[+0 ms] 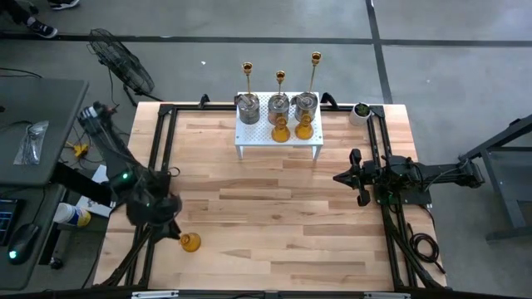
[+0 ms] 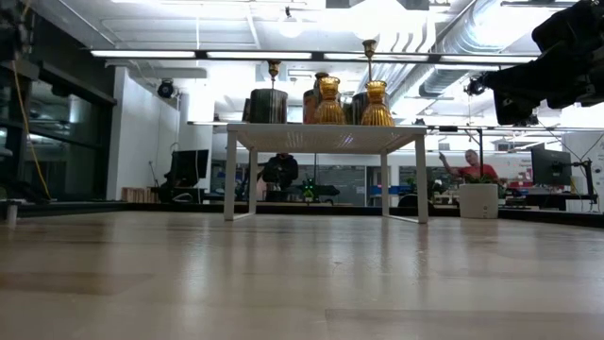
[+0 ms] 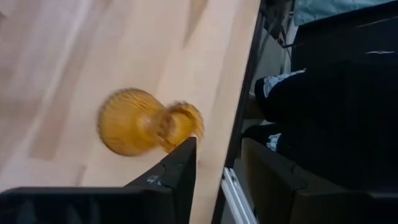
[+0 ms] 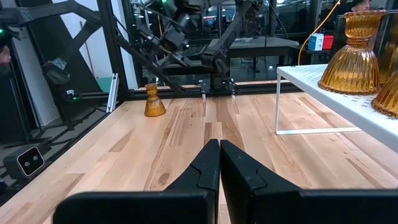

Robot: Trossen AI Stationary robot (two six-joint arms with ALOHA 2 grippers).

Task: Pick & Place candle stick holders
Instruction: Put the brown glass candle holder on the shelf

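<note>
Broadly, the wooden desk (image 1: 274, 199) carries a white stand (image 1: 278, 137) at its far edge, bearing three gold sticks (image 1: 280, 79), three silver jars (image 1: 248, 109) and two amber holders (image 1: 280, 130). One amber glass holder (image 1: 191, 242) stands near the front left corner, just beside the left pincer (image 1: 170, 226), fingers parted. The right pincer (image 1: 353, 176) hovers closed at the right side.

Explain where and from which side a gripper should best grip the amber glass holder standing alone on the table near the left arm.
Probably at its narrow waist. The amber holder stands upright near the table's left edge, a wide ribbed bulb below, a pinched neck, then a flared rim. Fingers closing on the neck from above, or level from the side, would sit under that flare. The left gripper is beside it; the right gripper waits far off, shut.
</note>
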